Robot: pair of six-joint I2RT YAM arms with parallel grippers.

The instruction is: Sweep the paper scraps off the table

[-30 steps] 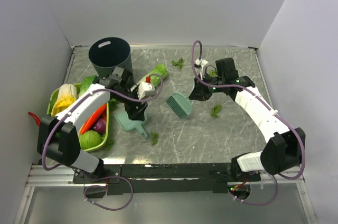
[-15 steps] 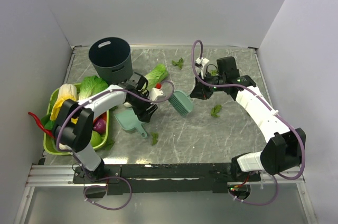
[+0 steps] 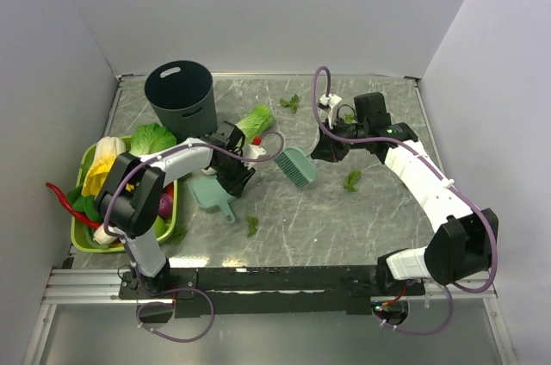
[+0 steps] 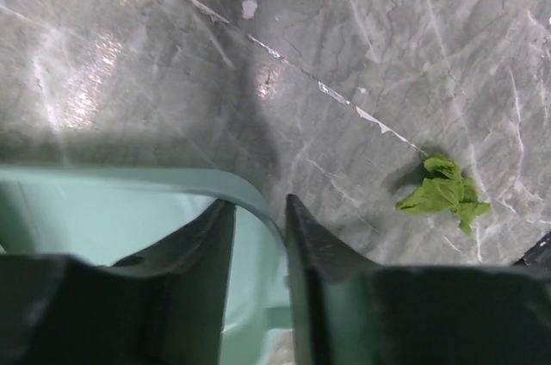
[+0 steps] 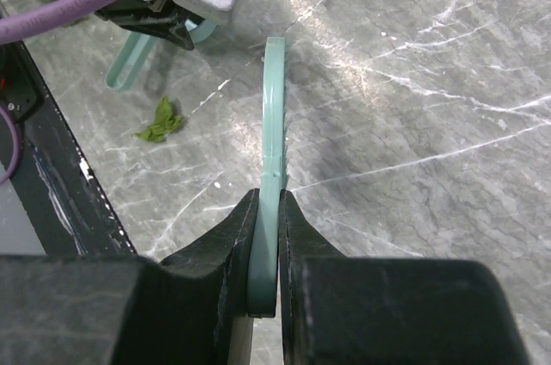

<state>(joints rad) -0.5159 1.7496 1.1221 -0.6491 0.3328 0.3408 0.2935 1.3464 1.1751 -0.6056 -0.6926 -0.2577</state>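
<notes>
My left gripper point(image 3: 234, 177) is low over the teal dustpan point(image 3: 207, 194) lying on the table point(image 3: 379, 219). In the left wrist view the gripper point(image 4: 258, 206) straddles the dustpan's point(image 4: 103, 210) curved rim. The jaws are narrow, and a slim gap still shows between the left finger and the rim. My right gripper point(image 3: 325, 151) is shut on the handle of the teal hand brush point(image 3: 295, 169), which points away from it point(image 5: 274, 107). Paper scraps lie at front centre point(image 3: 251, 225), below the right gripper point(image 3: 351, 181) and at the back point(image 3: 291, 103). One scrap point(image 4: 443, 195) lies just right of the dustpan.
A dark round bin point(image 3: 179, 94) stands at the back left. A lime-green tray point(image 3: 83, 236) of vegetables sits on the left edge. A pale-green cabbage point(image 3: 256, 120) lies behind the left gripper. White walls enclose the table on three sides.
My left arm has lowered its gripper onto the dustpan's rim, with the jaws narrowing from wide to a slim gap. The right arm and brush have stayed put.
</notes>
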